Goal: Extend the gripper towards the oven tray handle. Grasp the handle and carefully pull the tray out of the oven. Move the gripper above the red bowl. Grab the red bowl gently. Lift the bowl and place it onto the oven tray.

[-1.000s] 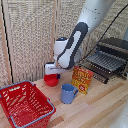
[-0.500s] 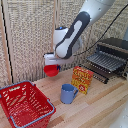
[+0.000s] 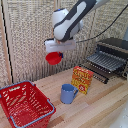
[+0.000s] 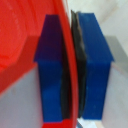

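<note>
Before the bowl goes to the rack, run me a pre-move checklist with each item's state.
1. Claw shut on the red bowl: ok; the wrist view shows the fingers pinching the rim.
2. Bowl lifted off the table: ok.
3. Tray pulled out of the oven: ok.
4. Tray free of items: ok.
5. Bowl clear of the yellow box and blue mug: ok.
6. Grip firmness: cannot tell.

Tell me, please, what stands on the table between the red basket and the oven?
In the exterior view, a blue mug and a yellow box stand between the basket and the oven, with the mug nearer the basket.
</note>
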{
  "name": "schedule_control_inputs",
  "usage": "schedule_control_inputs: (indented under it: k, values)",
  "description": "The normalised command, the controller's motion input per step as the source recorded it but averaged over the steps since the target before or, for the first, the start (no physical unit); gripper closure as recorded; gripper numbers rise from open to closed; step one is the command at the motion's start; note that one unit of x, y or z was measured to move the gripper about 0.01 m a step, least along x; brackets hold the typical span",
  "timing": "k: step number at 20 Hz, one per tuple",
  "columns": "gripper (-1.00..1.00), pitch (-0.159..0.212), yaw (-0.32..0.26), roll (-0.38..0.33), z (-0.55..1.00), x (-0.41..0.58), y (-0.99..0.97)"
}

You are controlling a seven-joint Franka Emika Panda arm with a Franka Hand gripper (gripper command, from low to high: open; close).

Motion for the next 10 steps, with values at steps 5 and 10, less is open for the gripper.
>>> schedule_control_inputs:
  k: [5, 10]
  values:
    - [1.0, 0.087, -0.245, 0.024, 0.54, -0.083, -0.48]
    - [1.0, 0.018, -0.255, 0.009, 0.35, -0.086, -0.48]
